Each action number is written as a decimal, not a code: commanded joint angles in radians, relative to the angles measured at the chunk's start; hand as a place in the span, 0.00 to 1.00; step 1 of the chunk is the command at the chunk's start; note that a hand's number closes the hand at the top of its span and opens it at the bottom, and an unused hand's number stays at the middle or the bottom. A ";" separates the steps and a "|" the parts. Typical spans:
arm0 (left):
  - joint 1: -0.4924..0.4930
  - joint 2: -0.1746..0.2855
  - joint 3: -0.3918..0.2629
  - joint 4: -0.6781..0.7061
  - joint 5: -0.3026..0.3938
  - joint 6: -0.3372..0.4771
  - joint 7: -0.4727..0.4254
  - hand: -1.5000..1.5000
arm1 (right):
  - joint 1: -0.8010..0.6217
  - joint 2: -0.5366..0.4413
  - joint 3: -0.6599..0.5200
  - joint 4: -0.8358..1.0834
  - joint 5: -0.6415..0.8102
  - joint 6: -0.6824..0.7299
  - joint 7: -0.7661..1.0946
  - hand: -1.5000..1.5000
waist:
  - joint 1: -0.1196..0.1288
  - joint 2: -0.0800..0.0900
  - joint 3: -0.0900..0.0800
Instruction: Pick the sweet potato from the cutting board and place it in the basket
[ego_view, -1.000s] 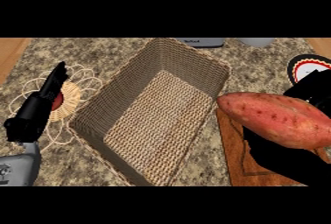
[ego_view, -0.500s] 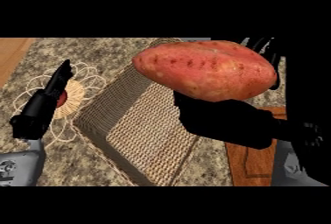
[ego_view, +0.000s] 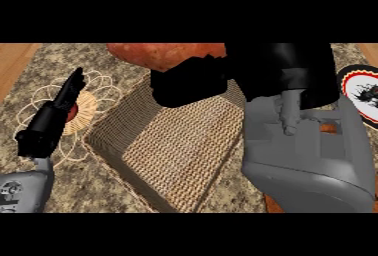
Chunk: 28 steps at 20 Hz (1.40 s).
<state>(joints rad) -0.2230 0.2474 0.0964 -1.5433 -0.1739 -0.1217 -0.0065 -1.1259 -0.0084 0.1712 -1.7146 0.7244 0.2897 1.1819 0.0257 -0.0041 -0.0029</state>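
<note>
Wood runs as a pale strip (ego_view: 11, 65) down the far left edge, and next to it begins the speckled stone counter (ego_view: 44, 65). The left hand (ego_view: 46, 125) rises from the lower left corner, fingers straight and together, holding nothing. It lies across a round woven mat (ego_view: 94, 102) with looped edges, hiding part of it.

Just right of the mat sits the wicker basket (ego_view: 118, 117), set at a slant, its woven floor in plain sight. Over the basket's far end, at the top of the view, is the sweet potato (ego_view: 166, 52), reddish brown and up off the counter. The right hand (ego_view: 193, 82) is curled round its underside and hides its lower part. The grey right forearm (ego_view: 310, 160) fills the lower right, covering the basket's right corner. At the right edge a white plate (ego_view: 363, 82) with a dark rim peeks past the arm.
</note>
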 joint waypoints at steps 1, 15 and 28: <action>0.000 0.000 0.007 -0.014 0.010 -0.003 0.008 0.50 | -0.048 0.008 0.020 0.100 -0.063 -0.002 0.261 1.00 | -0.002 -0.003 0.000; 0.032 0.013 0.033 -0.015 0.012 -0.002 -0.007 0.50 | -0.045 0.008 0.050 0.254 -0.088 0.212 0.222 0.00 | -0.028 -0.006 0.002; 0.000 0.016 0.043 0.017 0.021 -0.013 0.001 0.50 | -0.063 0.008 -0.068 0.150 -0.048 -0.172 0.162 0.00 | -0.034 -0.003 0.003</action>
<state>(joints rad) -0.2204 0.2634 0.1281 -1.5443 -0.1564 -0.1390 -0.0012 -1.1859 -0.0132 0.1569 -1.5177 0.6177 0.2892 1.1851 0.0007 -0.0071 -0.0007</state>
